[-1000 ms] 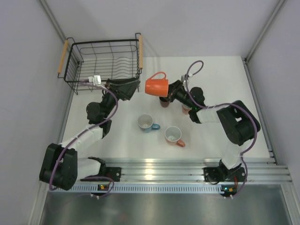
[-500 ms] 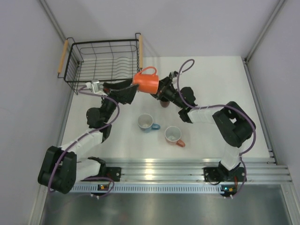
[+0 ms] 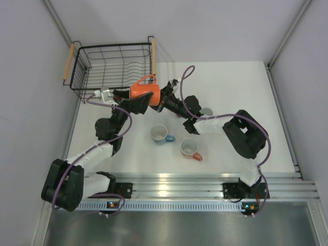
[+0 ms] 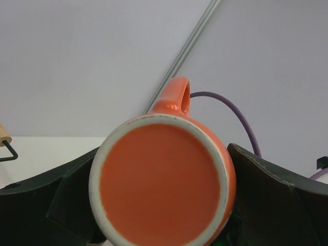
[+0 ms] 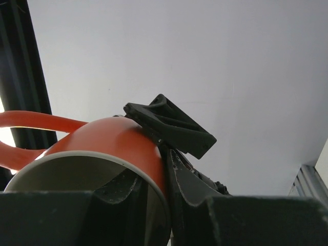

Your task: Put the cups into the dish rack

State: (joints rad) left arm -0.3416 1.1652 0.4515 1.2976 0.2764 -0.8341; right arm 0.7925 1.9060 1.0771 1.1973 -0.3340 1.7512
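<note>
The orange mug [image 3: 145, 88] hangs in the air just right of the dish rack [image 3: 115, 46], a black wire basket with wooden handles and nothing in it. My right gripper [image 3: 155, 97] is shut on the mug's rim, one finger inside and one outside, as the right wrist view [image 5: 164, 179] shows. My left gripper [image 3: 138, 100] is open, its jaws on either side of the mug's base [image 4: 161, 184]. A light blue mug [image 3: 160, 134] and a salmon-pink mug [image 3: 190, 147] stand on the table. Another mug [image 3: 206, 111] peeks out behind the right arm.
The rack sits at the table's far left corner against the walls. The right arm stretches across the middle of the table above the far mugs. The dark mug is hidden. A purple cable [image 4: 230, 110] loops near the orange mug.
My right gripper has carried the orange mug leftward towards the rack, into the span of my open left gripper. The left arm has barely moved.
</note>
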